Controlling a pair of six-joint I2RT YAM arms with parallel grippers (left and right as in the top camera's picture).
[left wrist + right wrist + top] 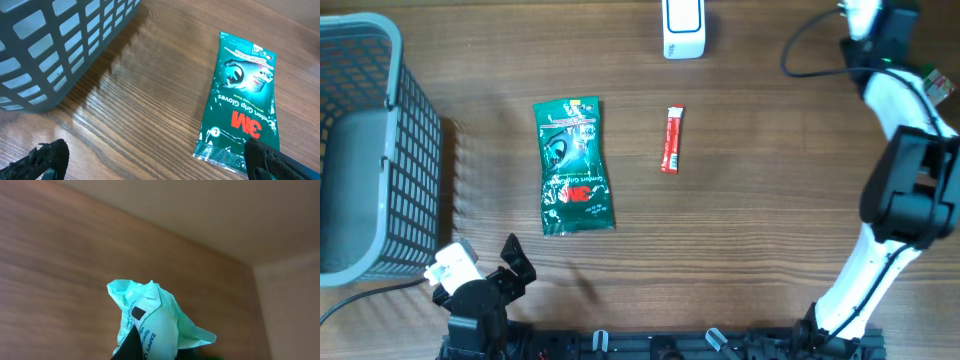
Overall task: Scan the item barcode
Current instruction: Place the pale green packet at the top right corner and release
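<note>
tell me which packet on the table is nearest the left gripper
The green 3M gloves packet: it lies just ahead of the open left gripper, while the small red sachet sits farther off to the right.

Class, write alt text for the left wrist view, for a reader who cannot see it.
A green 3M gloves packet lies flat on a wooden table, right of centre. A grey lattice basket fills the upper left corner, and the left gripper is open, its black fingertips showing in the two bottom corners.
</note>
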